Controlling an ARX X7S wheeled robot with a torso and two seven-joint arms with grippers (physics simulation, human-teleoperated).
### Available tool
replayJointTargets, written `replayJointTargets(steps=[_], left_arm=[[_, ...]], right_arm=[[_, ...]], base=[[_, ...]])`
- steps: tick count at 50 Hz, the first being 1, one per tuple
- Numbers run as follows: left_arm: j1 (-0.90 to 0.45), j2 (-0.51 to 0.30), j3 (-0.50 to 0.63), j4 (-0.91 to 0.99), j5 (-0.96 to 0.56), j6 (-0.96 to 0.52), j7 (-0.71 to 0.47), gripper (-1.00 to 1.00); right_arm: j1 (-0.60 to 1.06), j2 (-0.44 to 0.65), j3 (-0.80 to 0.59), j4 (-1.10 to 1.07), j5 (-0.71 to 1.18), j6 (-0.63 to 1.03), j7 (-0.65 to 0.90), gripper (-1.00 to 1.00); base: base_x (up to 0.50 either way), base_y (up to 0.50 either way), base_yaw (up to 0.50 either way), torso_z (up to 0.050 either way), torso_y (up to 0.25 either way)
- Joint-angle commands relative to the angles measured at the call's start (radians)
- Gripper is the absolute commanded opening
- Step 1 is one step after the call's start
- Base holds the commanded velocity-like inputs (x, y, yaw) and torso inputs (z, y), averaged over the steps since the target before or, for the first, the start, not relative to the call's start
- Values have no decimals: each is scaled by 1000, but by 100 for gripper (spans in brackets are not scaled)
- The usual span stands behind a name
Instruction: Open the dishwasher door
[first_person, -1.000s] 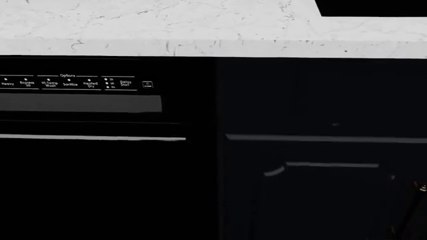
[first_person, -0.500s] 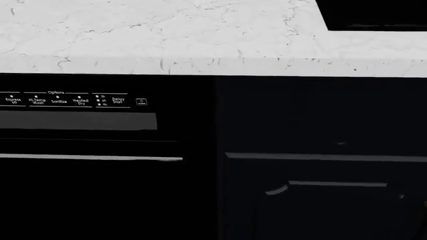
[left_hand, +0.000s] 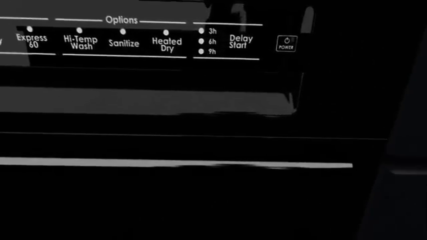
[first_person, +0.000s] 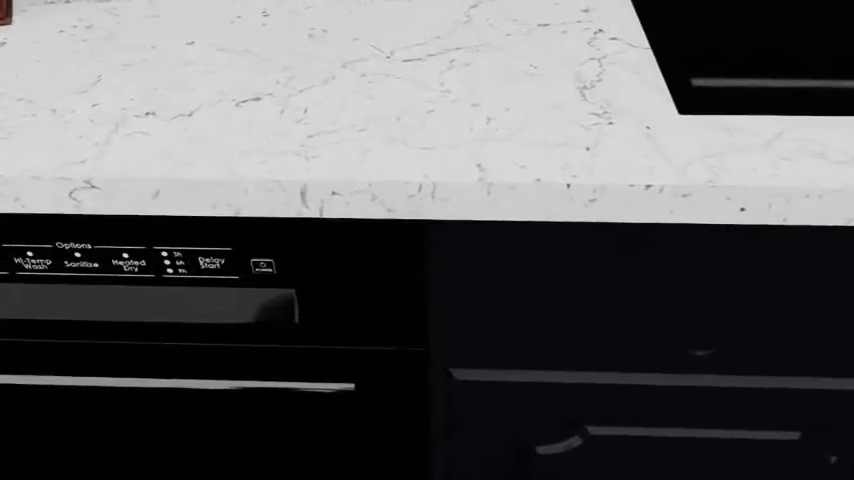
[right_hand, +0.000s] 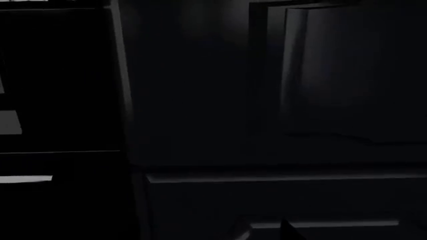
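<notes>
Head view shows the marble countertop (first_person: 334, 110), and directly beneath it, at its left, the dishwasher door (first_person: 200, 420), shut. My left wrist camera faces its grey recessed handle (left_hand: 147, 100), below the control labels (left_hand: 120, 40), because that's where I must grip. Neither pincer shows; I cannot tell their state.

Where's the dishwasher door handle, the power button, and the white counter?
Dishwasher door handle (first_person: 147, 304), head view, middle of the grey recess.
Power button (left_hand: 285, 44), left wrist view, on its white label.
White counter (first_person: 334, 110), head view, bare marble top.
</notes>
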Motion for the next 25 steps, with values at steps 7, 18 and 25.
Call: replayJointTargets(steps=[7, 18, 25], left_arm=[[10, -32, 25, 22, 71, -45, -51, 100], [-4, -155, 155, 141, 409, -283, -115, 100], [-37, -206, 239, 174, 566, -401, -84, 100]], right_arm=[[-7, 6, -6, -4, 6, -7, 12, 100], [-10, 7, -12, -2, 18, -19, 13, 100], [-11, 10, -13, 2, 23, -25, 17, 100]], base=[[0, 0, 0, 0, 0], [0, 0, 0, 0, 0], [0, 0, 0, 0, 0]])
